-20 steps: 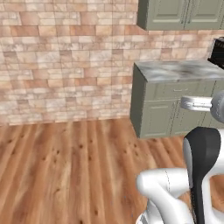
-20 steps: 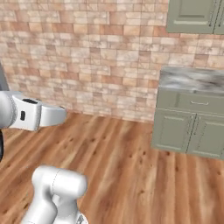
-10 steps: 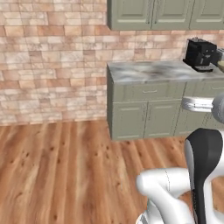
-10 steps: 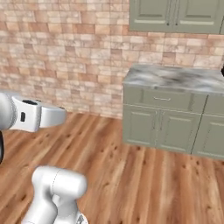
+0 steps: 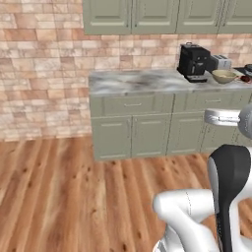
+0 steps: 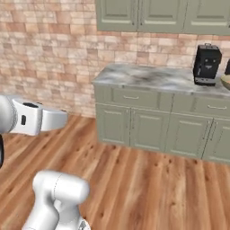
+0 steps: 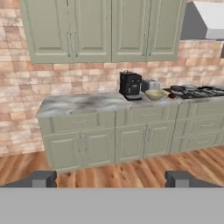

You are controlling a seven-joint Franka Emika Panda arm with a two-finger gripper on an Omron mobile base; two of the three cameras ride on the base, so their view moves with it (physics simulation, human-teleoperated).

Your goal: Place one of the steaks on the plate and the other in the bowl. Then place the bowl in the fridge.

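The olive-tan bowl (image 7: pixel 155 94) stands on the marble counter (image 7: pixel 83 104), just right of a black coffee machine (image 7: pixel 130 85). It also shows far right in the left base view, as the bowl (image 5: pixel 225 76). In the hand view my gripper (image 7: pixel 110 179) is open, its two dark fingertips (image 7: pixel 43 178) wide apart with nothing between them. It is well back from the counter, out over the wooden floor. The steaks, the plate and the fridge are out of view or too small to make out.
Grey-green base cabinets (image 5: pixel 133 133) carry the counter, with wall cabinets (image 7: pixel 103 28) above. A toaster (image 7: pixel 150 84) stands behind the bowl. A stove with dark pans (image 7: pixel 194 91) and a range hood (image 7: pixel 205 19) lie to the right. Brick wall (image 6: pixel 45 54) and open wooden floor (image 5: pixel 64 197) are to the left.
Both base views have swung right, so the counter has slid left in the pictures. The coffee machine, toaster and bowl have come into view. The arm keeps its pose.
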